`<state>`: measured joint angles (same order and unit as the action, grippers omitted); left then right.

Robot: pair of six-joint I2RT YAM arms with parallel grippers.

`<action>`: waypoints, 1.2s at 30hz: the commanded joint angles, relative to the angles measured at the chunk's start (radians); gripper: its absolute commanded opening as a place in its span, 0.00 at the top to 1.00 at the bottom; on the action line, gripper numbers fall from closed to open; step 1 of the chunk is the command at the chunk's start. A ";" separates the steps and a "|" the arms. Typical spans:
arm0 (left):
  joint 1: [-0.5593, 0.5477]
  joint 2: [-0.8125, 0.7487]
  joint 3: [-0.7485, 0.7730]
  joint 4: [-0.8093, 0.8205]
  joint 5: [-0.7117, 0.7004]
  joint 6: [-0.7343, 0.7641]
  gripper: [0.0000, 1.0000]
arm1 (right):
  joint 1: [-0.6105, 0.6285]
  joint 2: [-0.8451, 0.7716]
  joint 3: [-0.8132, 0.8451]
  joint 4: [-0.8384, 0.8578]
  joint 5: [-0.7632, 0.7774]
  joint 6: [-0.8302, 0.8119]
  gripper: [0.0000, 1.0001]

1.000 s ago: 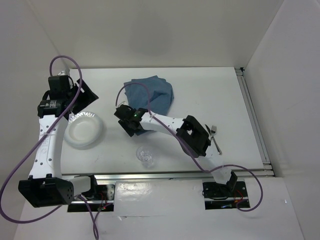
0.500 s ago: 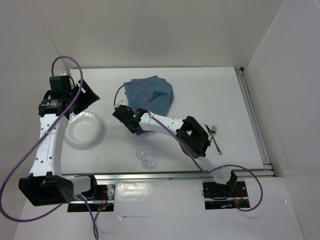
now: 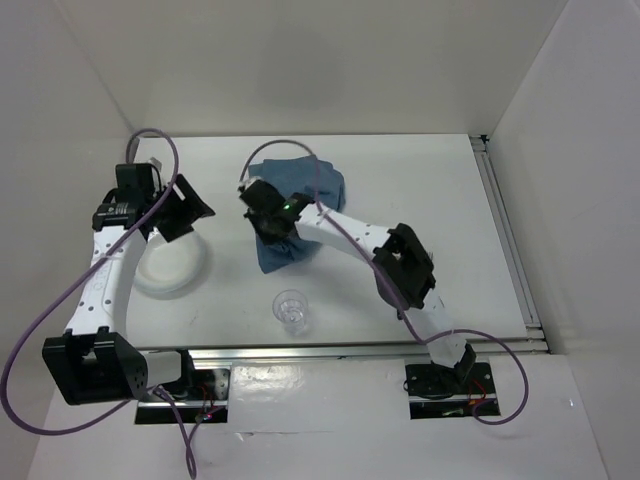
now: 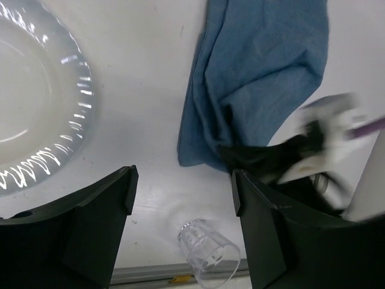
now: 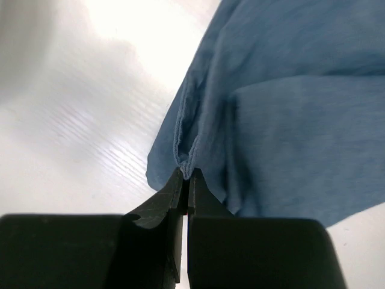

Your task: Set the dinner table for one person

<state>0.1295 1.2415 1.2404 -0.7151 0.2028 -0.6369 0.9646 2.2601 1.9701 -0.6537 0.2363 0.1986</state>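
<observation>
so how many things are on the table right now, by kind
blue cloth: 1
white plate: 1
clear cup: 1
total: 3 in view

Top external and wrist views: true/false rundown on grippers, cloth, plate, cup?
1. The right gripper is shut on a fold of the blue cloth. True.
2. The left gripper holds the white plate. False: it is open and empty, with the plate off to one side.
3. The clear cup stands on the cloth. False: it stands on the bare dinner table, apart from the cloth.
4. In the top view, the plate lies left of the cloth. True.
</observation>
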 commanded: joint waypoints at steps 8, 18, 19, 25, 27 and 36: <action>-0.073 0.048 -0.216 0.114 0.145 -0.075 0.20 | -0.253 -0.244 -0.060 0.135 -0.339 0.145 1.00; -0.270 0.196 -0.321 0.271 0.243 -0.266 0.14 | -0.369 -0.329 -0.226 0.255 -0.497 0.298 1.00; -0.271 0.208 -0.338 0.296 0.260 -0.286 0.13 | -0.369 -0.329 -0.226 0.255 -0.497 0.298 1.00; -0.310 0.265 -0.426 0.397 0.323 -0.453 0.12 | -0.388 -0.338 -0.246 0.266 -0.506 0.308 1.00; -0.320 0.265 -0.455 0.439 0.311 -0.525 0.10 | -0.388 -0.338 -0.246 0.266 -0.516 0.308 1.00; -0.320 0.290 -0.495 0.522 0.247 -0.635 0.08 | -0.397 -0.338 -0.257 0.276 -0.534 0.317 1.00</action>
<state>-0.1913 1.5551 0.7670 -0.2512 0.4675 -1.1923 0.5751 1.9862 1.7176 -0.4240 -0.2771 0.5056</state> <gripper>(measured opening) 0.920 0.035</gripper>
